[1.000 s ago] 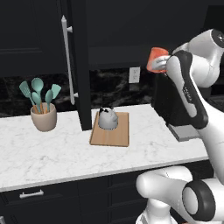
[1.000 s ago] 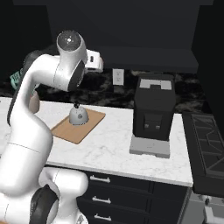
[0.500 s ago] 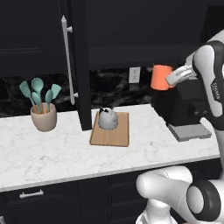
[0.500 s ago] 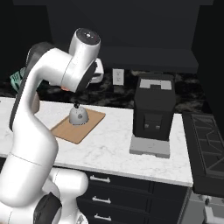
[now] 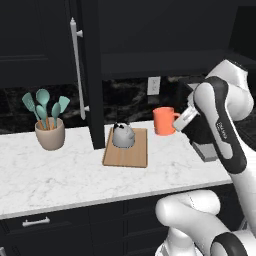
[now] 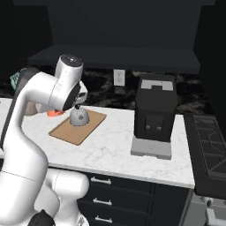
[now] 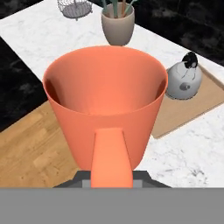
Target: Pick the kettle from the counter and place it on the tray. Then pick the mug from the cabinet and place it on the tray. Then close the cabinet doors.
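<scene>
The mug (image 5: pixel 164 121) hung in the air above the counter (image 5: pixel 75 175), upright with its open mouth up, just to the right of the tray (image 5: pixel 127 150) and not touching it. I held it by its side handle: my gripper (image 5: pixel 183 120) was narrowed onto that handle, the mug sticking out toward the tray. In the hand view the mug (image 7: pixel 106 103) was close in front of me, its handle running down toward my fingertips, which were hidden behind it.

The kettle (image 5: pixel 122 135) sat on the tray, near the tray's back edge, its dark knob on top. From the right base view the kettle (image 6: pixel 79 117) stood on the tray (image 6: pixel 77 127) and my arm covered most of the mug, of which a small orange patch (image 6: pixel 54 113) showed.

Left of the tray stood the open cabinet door (image 5: pixel 90 75) with its long silver handle (image 5: pixel 77 70), edge-on to me. Farther left on the counter was a beige pot (image 5: pixel 50 134) holding teal utensils. To the right stood a black coffee machine (image 6: pixel 155 110) on a grey base, well apart from the tray.
</scene>
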You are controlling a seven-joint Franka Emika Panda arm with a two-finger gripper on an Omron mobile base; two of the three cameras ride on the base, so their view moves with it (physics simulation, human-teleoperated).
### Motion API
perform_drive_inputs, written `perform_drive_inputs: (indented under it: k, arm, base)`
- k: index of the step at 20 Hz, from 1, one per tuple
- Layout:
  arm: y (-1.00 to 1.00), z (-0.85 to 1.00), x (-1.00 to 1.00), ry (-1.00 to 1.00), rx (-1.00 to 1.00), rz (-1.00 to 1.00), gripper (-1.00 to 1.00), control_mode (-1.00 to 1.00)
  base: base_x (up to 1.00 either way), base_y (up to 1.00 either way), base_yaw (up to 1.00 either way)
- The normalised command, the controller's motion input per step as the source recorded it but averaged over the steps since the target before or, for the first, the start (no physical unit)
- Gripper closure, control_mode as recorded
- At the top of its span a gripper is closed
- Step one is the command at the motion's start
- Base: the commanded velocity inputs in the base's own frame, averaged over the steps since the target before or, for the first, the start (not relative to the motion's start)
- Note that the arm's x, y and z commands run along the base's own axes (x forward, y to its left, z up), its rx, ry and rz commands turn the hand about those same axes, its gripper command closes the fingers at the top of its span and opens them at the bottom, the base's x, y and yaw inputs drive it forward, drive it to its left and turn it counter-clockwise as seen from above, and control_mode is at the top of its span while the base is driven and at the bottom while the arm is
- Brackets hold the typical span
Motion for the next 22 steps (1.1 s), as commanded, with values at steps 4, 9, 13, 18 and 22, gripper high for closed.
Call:
perform_drive_inputs:
  k: [4,9,13,18,22]
  arm:
    - [0.45,-0.99,0.15,-0.02,-0.02,0.06,1.0,-1.0]
    - [0.02,-0.97,0.35,-0.09,0.0,0.0,1.0,-1.0]
    - [0.0,-0.88,0.55,-0.05,0.0,0.01,1.0,-1.0]
    - [0.1,-0.36,0.73,0.06,0.0,0.03,1.0,-1.0]
    - [0.1,-0.23,0.62,0.04,0.0,0.01,1.0,-1.0]
  base:
    - [0.0,0.0,0.0]
    - [0.0,0.0,0.0]
    - [0.0,0.0,0.0]
    - [0.0,0.0,0.0]
    - [0.0,0.0,0.0]
